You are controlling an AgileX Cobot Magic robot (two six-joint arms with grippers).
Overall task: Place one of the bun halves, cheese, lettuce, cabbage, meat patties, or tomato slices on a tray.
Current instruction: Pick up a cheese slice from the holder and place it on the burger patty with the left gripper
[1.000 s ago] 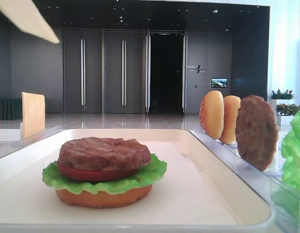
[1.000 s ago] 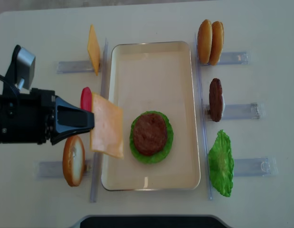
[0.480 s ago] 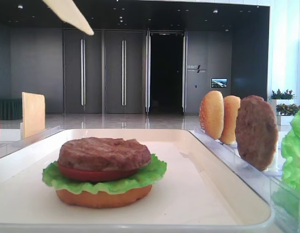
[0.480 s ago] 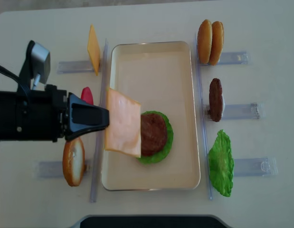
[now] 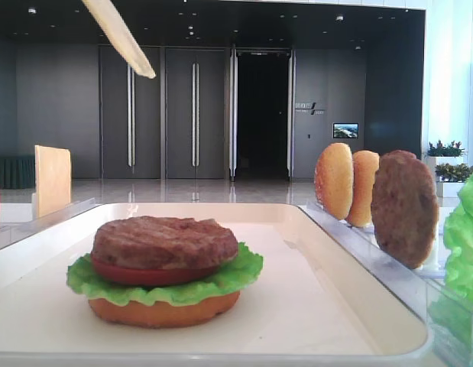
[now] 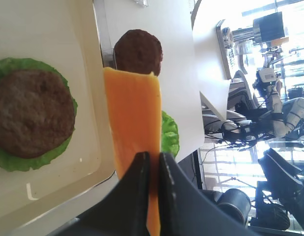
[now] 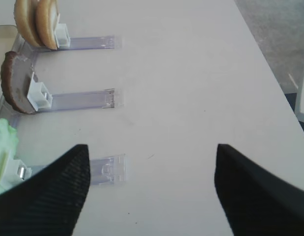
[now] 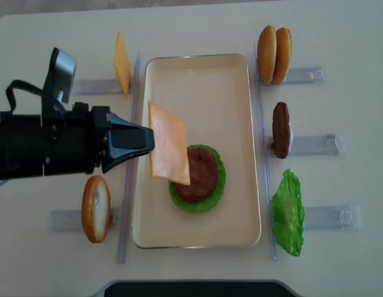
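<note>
- The left tool (image 8: 149, 140) was seen clamped on one edge of the cheese (image 8: 169, 151), held tilted in the air.
- The slice hung above the tray (image 8: 197, 74), overlapping the left edge of the stacked patty (image 8: 197, 175).
- The carry step was judged under way; lowering flat onto the patty was called for next.
- The right tool (image 7: 151, 189) was seen spread apart, holding nothing, over the bench (image 7: 191, 73).
</note>
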